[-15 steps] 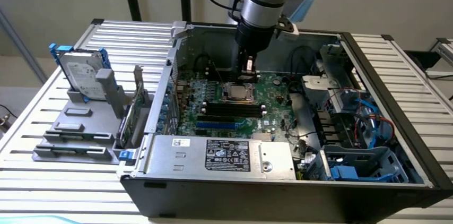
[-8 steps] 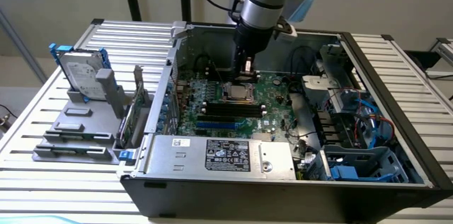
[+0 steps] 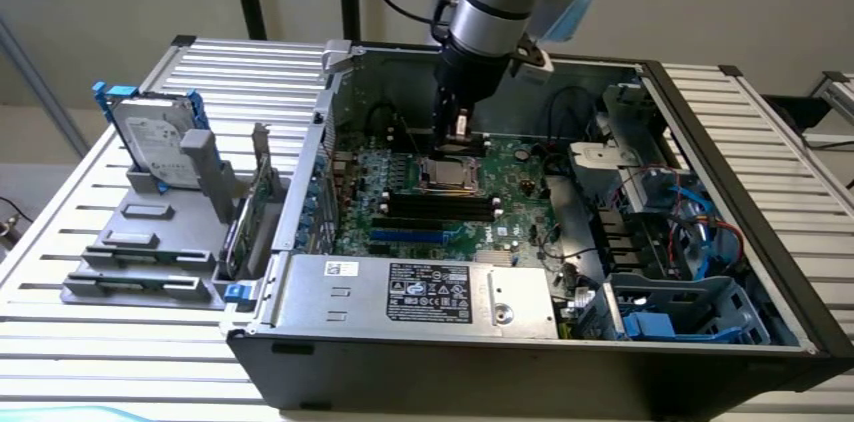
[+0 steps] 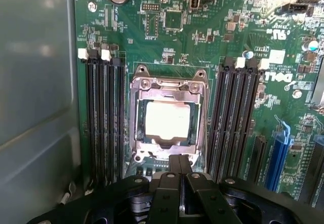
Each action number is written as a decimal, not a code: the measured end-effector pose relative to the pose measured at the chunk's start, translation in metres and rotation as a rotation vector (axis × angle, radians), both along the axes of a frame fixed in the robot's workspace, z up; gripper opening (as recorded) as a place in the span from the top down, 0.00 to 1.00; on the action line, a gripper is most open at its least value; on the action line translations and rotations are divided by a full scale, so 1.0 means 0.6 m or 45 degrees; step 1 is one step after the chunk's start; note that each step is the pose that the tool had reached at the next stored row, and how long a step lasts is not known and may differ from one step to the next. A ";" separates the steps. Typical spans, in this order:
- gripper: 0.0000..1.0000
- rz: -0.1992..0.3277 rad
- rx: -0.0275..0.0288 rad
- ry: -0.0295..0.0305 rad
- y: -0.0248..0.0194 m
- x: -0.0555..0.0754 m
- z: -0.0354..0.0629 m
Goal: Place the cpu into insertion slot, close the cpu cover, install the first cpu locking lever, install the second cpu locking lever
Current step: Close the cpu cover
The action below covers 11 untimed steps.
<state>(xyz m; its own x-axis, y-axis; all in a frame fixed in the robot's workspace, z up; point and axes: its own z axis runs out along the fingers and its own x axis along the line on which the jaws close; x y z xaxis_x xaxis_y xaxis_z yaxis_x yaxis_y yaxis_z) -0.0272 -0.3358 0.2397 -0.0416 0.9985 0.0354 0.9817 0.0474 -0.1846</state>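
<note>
I see the pincer (image 4: pixel 179 158) clenched, its two fingers pressed flat together with nothing between them. In the wrist view its tips sit right at the edge of the cpu cover (image 4: pixel 168 88), near the frame's small tab; I cannot tell whether they touch it. The cpu (image 4: pixel 167 121) lies seated in the insertion slot (image 4: pixel 140 128), its pale top showing through the cover's cut-out centre, and the cover lies down flat around it. Long black memory slots (image 4: pixel 104 122) flank the socket on both sides.

In the exterior view the arm hangs over the open computer case (image 3: pixel 747 202) on the slatted counter (image 3: pixel 94 342), with the pincer just above the socket. Toward nine o'clock of the case, the exterior view's left, a hard drive (image 3: pixel 150 142) stands upright in a grey rack (image 3: pixel 147 252).
</note>
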 end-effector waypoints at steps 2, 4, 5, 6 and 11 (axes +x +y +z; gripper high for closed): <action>0.89 0.001 -0.0001 0.0039 0.0000 -0.005 -0.003; 0.89 0.001 0.0000 0.0049 0.0000 -0.007 -0.008; 0.89 0.001 0.0000 0.0051 0.0000 -0.007 -0.011; 0.89 0.001 0.0000 0.0053 0.0000 -0.008 -0.014; 0.89 0.001 0.0001 0.0082 -0.0002 -0.011 -0.026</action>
